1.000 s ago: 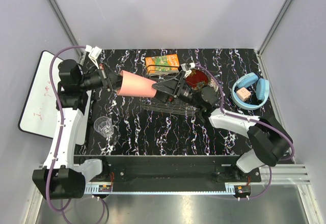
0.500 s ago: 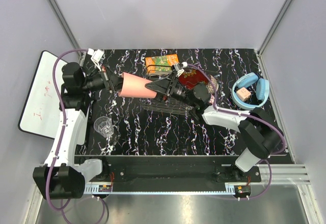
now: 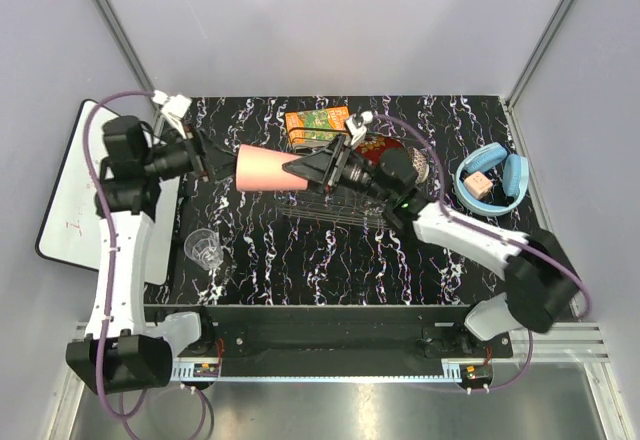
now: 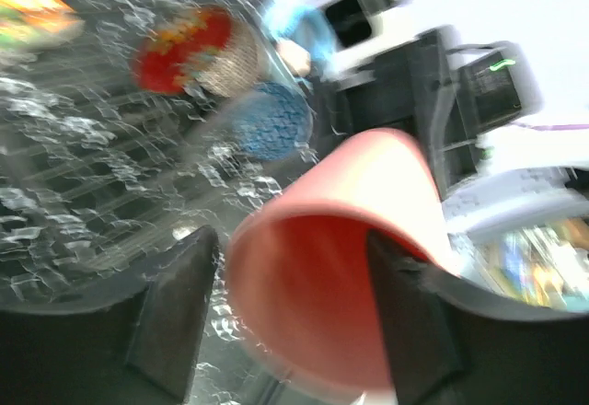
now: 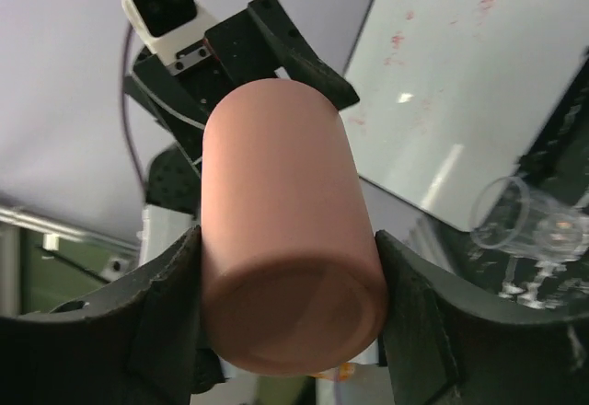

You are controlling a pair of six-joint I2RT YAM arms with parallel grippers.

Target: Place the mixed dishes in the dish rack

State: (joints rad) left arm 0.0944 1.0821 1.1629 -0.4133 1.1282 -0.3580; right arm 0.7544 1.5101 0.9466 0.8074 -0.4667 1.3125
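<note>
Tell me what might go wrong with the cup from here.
The right gripper pinches only the base end of the cup, which is held sideways, so it may slip. The left gripper flanks the rim, so pulling the cup askew might snag it. The plate crowds the right end of the rack; a careless drop could strike it.

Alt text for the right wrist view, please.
A salmon-pink cup, base toward the camera, is gripped in the right claw. Beyond its far end is the left claw, open; a whiteboard and a clear drinking glass show at right.
</note>
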